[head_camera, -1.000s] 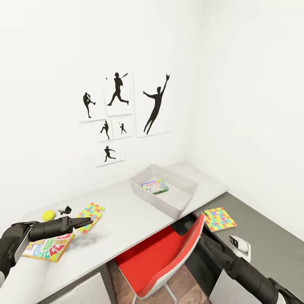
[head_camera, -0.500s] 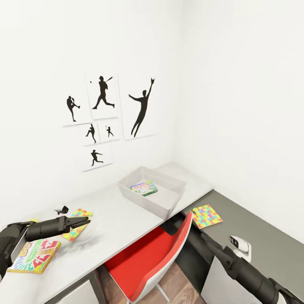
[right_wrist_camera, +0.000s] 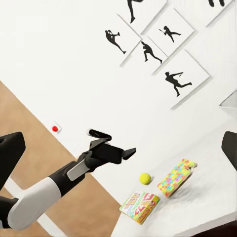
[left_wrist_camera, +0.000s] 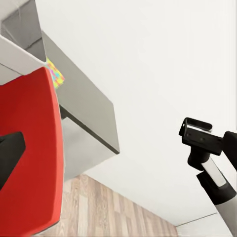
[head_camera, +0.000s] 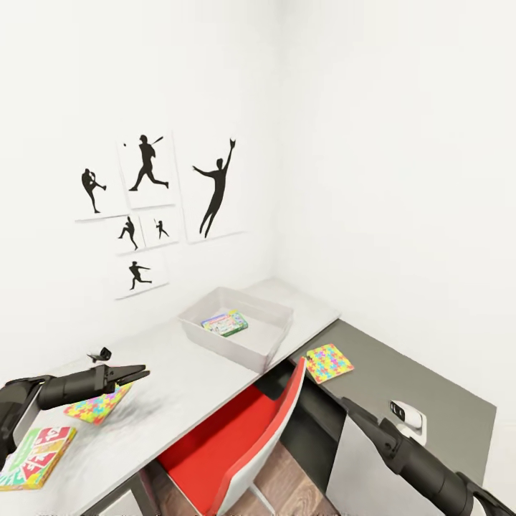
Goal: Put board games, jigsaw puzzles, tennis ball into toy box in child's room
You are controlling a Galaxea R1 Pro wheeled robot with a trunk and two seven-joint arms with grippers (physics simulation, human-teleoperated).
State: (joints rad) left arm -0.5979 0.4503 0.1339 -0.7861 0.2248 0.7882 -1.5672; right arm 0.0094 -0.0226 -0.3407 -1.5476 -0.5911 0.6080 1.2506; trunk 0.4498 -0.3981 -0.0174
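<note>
Desk toys waiting, one game already in the bin; both arms empty.

L to R: board game (head_camera: pixel 34 457) lies flat at the near-left desk corner – stiff printed carton, prob. light; best pinched across a short edge overhanging the table (head_camera: pixel 193 380). Left gripper (head_camera: pixel 132 373) hovers over the grey top, fingers wide open, holding nothing. Jigsaw puzzle (head_camera: pixel 95 405) lies flat just under/beside it – thin, rigid, hard to get under; slide to an edge, then pinch. Tennis ball (right_wrist_camera: pixel 145 178) near it – light, fuzzy, rolls; grab across the middle. Toy box (head_camera: pixel 236 327) mid-desk, far side, holds one game box (head_camera: pixel 224 322). Second puzzle (head_camera: pixel 324 362) on the lower dark section, right of the red chair (head_camera: pixel 251 437). Right gripper: arm low at right, jaw state can't tell.
</note>
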